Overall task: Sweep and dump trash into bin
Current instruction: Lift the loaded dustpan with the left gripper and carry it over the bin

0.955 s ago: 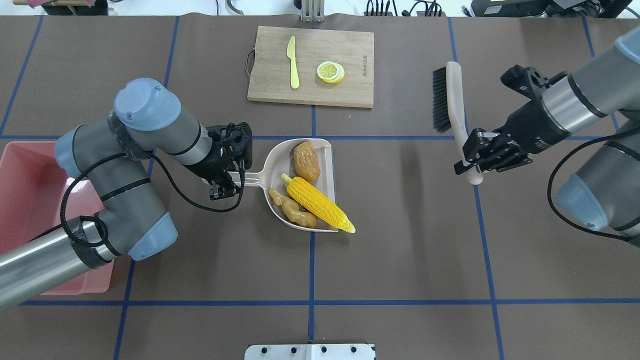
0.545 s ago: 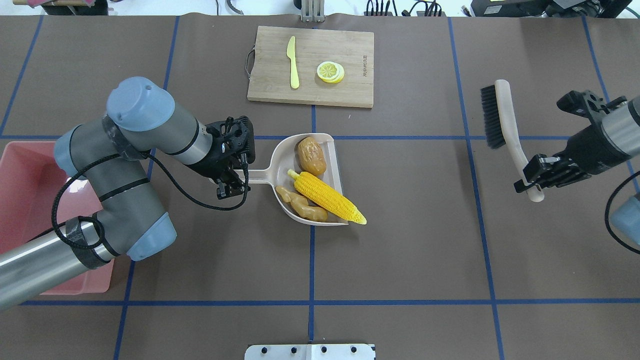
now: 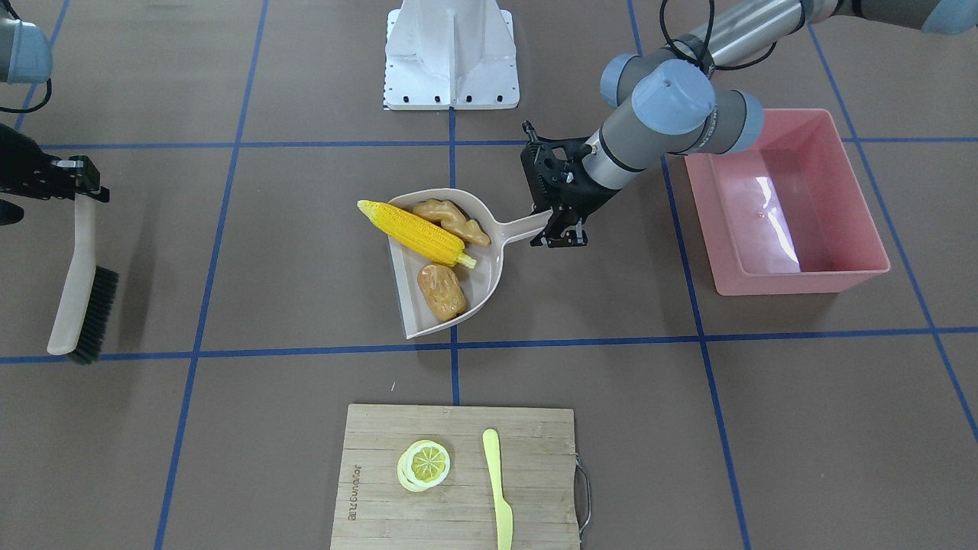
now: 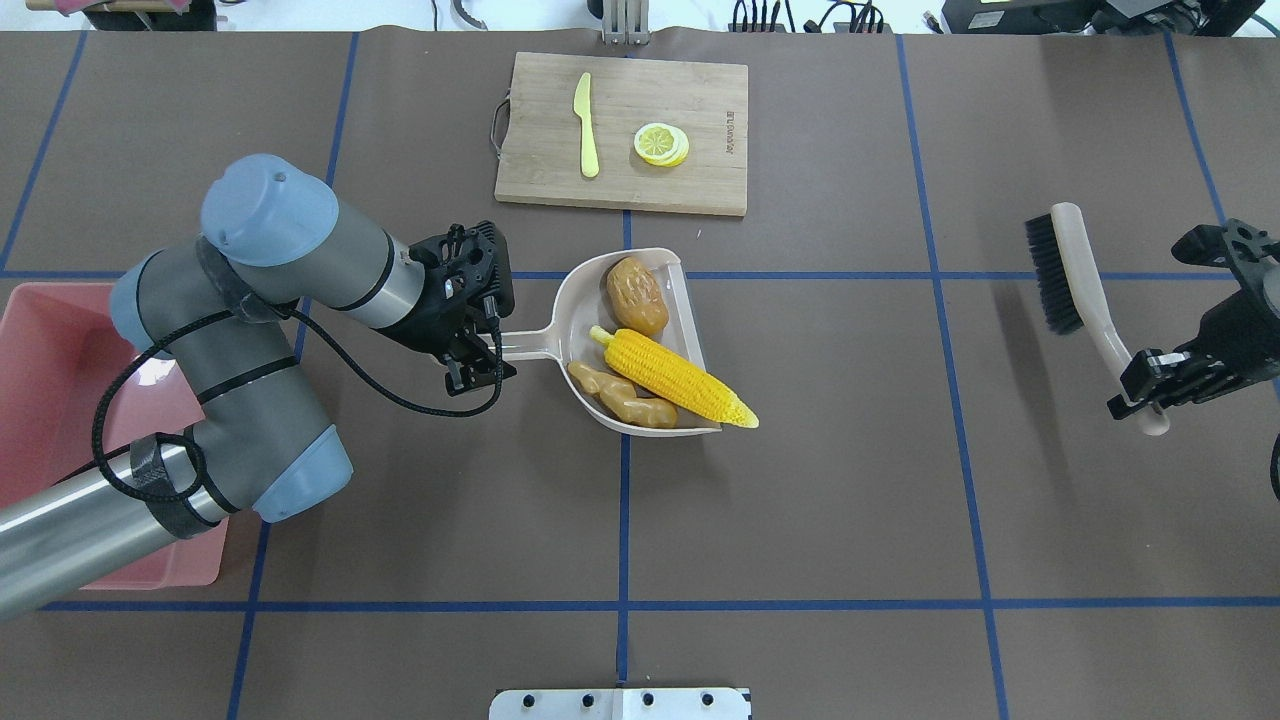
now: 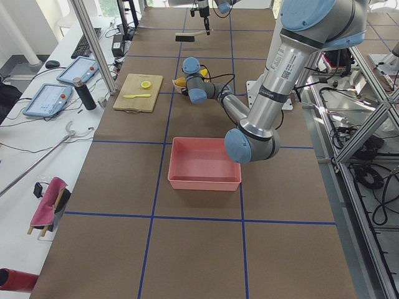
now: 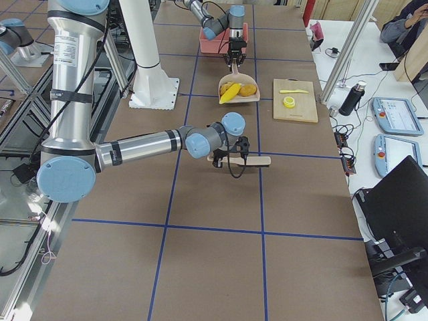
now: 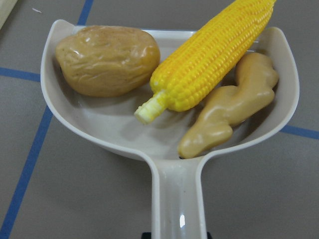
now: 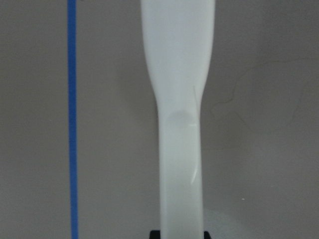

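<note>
My left gripper (image 4: 482, 352) is shut on the handle of the beige dustpan (image 4: 578, 300) near the table's middle. The pan holds the yellow corn cob (image 4: 675, 378), the brown potato (image 4: 637, 296) and the tan ginger root (image 4: 622, 397). The corn's tip sticks out over the pan's open edge. The left wrist view shows the corn (image 7: 214, 55), potato (image 7: 107, 59) and ginger (image 7: 229, 114). The pink bin (image 3: 795, 281) stands empty on my left, partly hidden by my arm in the overhead view (image 4: 40, 380). My right gripper (image 4: 1150, 395) is shut on the handle of the brush (image 4: 1075, 265), far right.
A wooden cutting board (image 4: 700, 175) lies at the far middle with a yellow knife (image 4: 585, 125) and a lemon slice (image 4: 661, 144). The robot's white base plate (image 4: 620, 703) is at the near edge.
My left gripper has carried the dustpan with the three foods to the right and a little farther away. My right gripper has carried the brush far to the right, toward the table's end.
</note>
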`<act>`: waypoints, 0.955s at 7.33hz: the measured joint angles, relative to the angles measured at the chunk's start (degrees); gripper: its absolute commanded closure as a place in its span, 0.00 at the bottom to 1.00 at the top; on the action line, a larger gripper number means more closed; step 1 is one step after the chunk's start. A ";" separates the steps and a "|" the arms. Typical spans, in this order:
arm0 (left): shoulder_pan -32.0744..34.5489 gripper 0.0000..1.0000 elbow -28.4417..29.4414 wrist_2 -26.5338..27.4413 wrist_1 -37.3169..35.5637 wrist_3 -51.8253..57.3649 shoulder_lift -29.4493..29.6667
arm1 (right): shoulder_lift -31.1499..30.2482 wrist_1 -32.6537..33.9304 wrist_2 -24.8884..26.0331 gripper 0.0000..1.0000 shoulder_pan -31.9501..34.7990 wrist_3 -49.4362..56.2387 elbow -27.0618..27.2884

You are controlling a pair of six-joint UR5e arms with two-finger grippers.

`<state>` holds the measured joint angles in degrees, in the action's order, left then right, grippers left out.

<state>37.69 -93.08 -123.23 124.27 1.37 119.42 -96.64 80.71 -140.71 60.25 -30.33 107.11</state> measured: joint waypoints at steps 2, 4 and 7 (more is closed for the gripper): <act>1.30 1.00 -0.03 0.24 7.30 -4.76 -1.23 | -2.49 6.07 5.44 1.00 1.77 10.50 -0.30; 4.58 1.00 -0.79 0.31 12.61 -9.49 -3.34 | -5.89 7.48 8.13 1.00 5.16 19.24 -1.32; 12.31 1.00 -6.87 -0.25 13.96 -11.71 -11.15 | -8.74 7.31 8.65 1.00 11.12 24.03 -4.81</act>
<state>50.00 -99.95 -123.49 138.23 -10.34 108.26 -105.38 88.02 -132.06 71.38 -6.30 102.30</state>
